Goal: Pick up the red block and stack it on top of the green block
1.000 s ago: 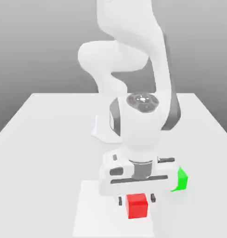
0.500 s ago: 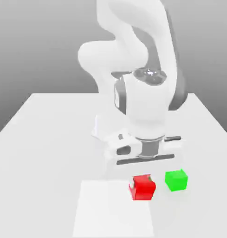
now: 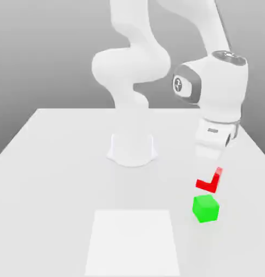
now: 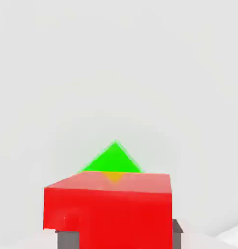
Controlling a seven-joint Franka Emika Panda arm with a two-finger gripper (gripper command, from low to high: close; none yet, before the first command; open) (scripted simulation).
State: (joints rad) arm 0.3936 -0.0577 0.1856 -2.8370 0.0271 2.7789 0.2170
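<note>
The gripper [image 3: 211,176] clenches the small smooth bright-red cube [image 3: 209,183], lifted just above the matching bright-green cube [image 3: 205,209]; open white tabletop [image 3: 64,162] lies toward 9 o'clock.

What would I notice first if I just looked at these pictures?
The bright red block, pinched in the shut gripper and hanging in the air on the exterior view's right. Just under it sits the green block on the white table. Behind them stands the big white robot arm.
</note>
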